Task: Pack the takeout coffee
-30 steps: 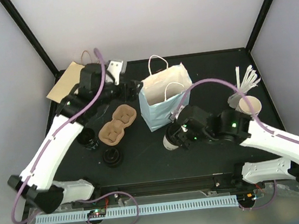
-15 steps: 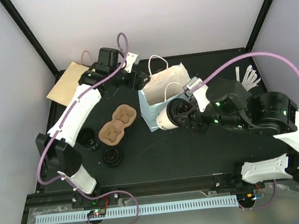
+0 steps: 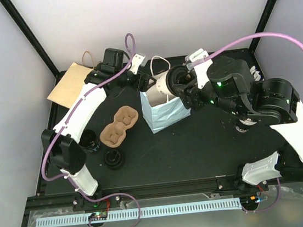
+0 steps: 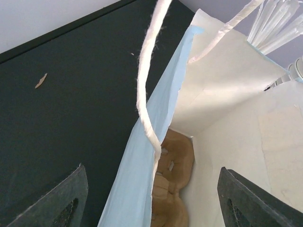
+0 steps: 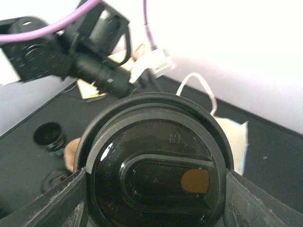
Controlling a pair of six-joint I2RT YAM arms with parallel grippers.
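The right gripper (image 3: 181, 84) grips the takeout coffee (image 3: 163, 82) sideways above the bag (image 3: 165, 114), not yet inside, while the left gripper (image 3: 142, 81), jaws wide, straddles its 11 o'clock rim.

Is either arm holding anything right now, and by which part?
The right tool grips the takeout coffee by its lidded end; left tool, open, holds nothing.

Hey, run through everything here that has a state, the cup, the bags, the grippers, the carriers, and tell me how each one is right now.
coffee: lidded, tipped sideways, held over the bag's mouth.
bag: upright, open.
right gripper: shut on the coffee.
left gripper: open, astride the bag's wall.
carrier in bag: lying at the bottom.
carrier on table: empty.
brown bag: flat.
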